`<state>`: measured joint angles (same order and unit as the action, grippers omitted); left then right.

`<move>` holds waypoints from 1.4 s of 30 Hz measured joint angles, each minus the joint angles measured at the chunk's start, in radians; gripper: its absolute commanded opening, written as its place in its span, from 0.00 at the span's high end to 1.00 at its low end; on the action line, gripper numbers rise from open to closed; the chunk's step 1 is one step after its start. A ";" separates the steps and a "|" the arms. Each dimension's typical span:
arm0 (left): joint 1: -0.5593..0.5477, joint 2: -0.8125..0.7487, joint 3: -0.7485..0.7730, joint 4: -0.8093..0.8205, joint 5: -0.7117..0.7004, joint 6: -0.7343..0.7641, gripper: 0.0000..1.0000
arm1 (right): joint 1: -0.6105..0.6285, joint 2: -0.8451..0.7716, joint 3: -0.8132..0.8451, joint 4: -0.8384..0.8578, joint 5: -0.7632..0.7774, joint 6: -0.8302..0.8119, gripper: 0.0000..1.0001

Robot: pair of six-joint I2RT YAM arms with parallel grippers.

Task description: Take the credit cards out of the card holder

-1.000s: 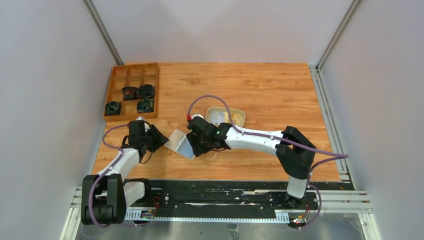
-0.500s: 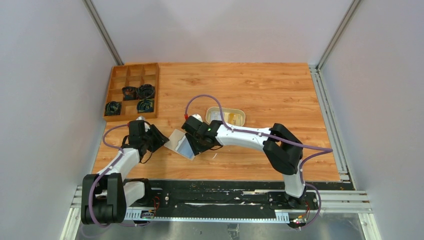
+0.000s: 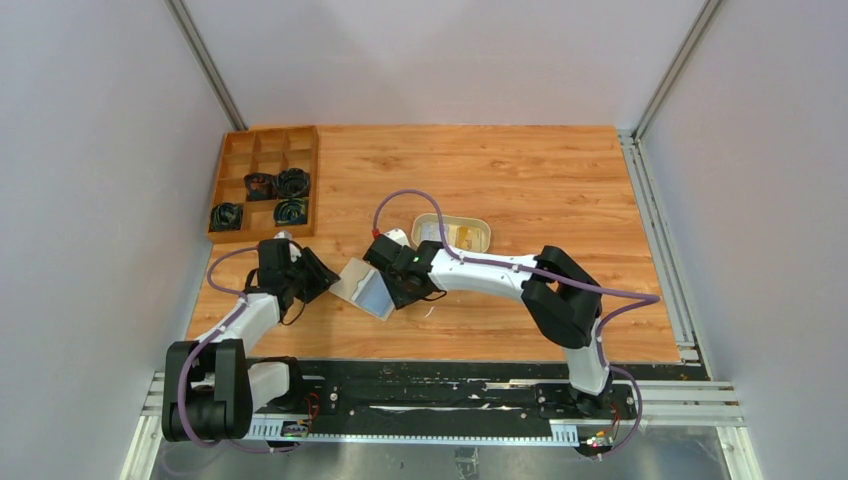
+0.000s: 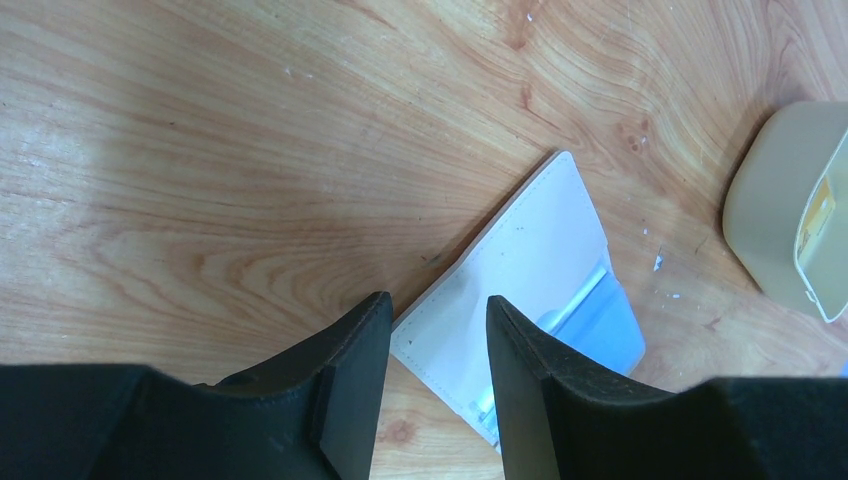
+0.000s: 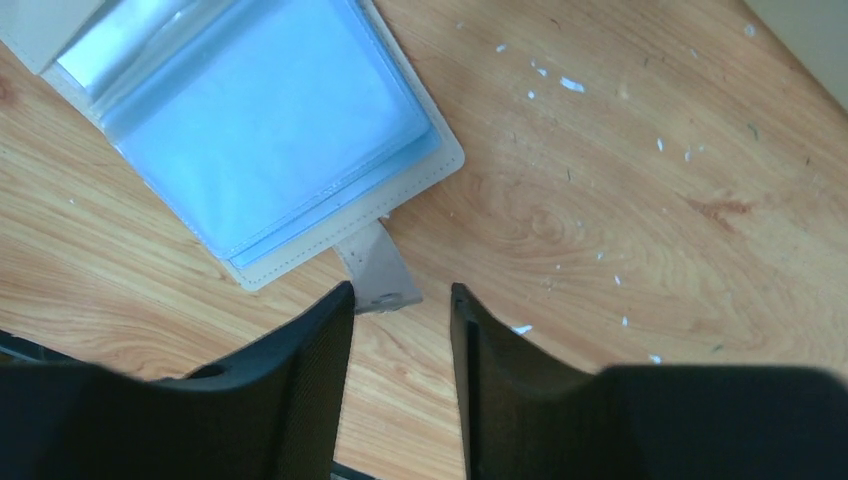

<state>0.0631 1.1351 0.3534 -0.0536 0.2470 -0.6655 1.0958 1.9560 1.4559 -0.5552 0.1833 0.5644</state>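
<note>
The card holder (image 3: 365, 288) lies open on the wood table, cream cover to the left and pale blue pockets to the right. My left gripper (image 3: 322, 282) is open at its left edge; in the left wrist view the cream cover (image 4: 520, 265) lies just beyond the gripper (image 4: 435, 312). My right gripper (image 3: 396, 287) is open and empty at its right edge; in the right wrist view the blue pockets (image 5: 270, 130) and the snap tab (image 5: 378, 268) lie just ahead of the gripper (image 5: 400, 300). Whitish and yellow-orange credit cards (image 3: 455, 235) lie in the oval cream tray (image 3: 478, 223).
A wooden compartment box (image 3: 228, 152) with black coiled items stands at the back left. The cream tray also shows at the right edge of the left wrist view (image 4: 775, 210). Small white flecks (image 5: 570, 85) dot the wood right of the holder.
My right arm has lowered its gripper a little at the holder's right edge. The left gripper has barely moved. The holder lies where it was.
</note>
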 measured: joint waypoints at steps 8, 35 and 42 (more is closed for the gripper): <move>0.000 -0.001 0.001 -0.003 -0.001 0.000 0.50 | -0.002 0.021 0.006 0.003 -0.019 -0.011 1.00; -0.014 0.048 0.027 -0.003 0.055 -0.038 0.50 | -0.223 -0.061 -0.129 0.141 -0.113 -0.209 1.00; -0.183 0.059 -0.032 0.130 0.075 -0.167 0.51 | -0.223 -0.079 -0.162 0.147 -0.114 -0.193 1.00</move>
<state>-0.1204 1.1942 0.3210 0.0769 0.3222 -0.8330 0.8726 1.8774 1.2942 -0.4080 0.0689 0.3710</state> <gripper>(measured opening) 0.489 0.020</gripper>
